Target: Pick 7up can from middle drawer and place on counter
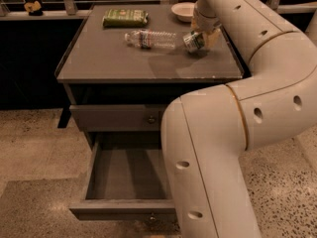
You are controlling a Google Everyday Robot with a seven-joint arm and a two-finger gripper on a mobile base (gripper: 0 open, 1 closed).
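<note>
The 7up can [192, 41], silvery with green markings, is tilted at the right rear of the counter [114, 58], at or just above its surface. My gripper [199, 37] reaches down from the arm and is opening at the can. The middle drawer [126, 175] is pulled open at the bottom of the cabinet. The part of its inside that shows is bare, and my arm hides its right side.
A clear water bottle [148, 37] lies on its side just left of the can. A green packet [125, 18] and a white bowl [184, 11] sit at the back of the counter. The upper drawer front [119, 118] is closed. My arm [223, 148] covers the cabinet's right front.
</note>
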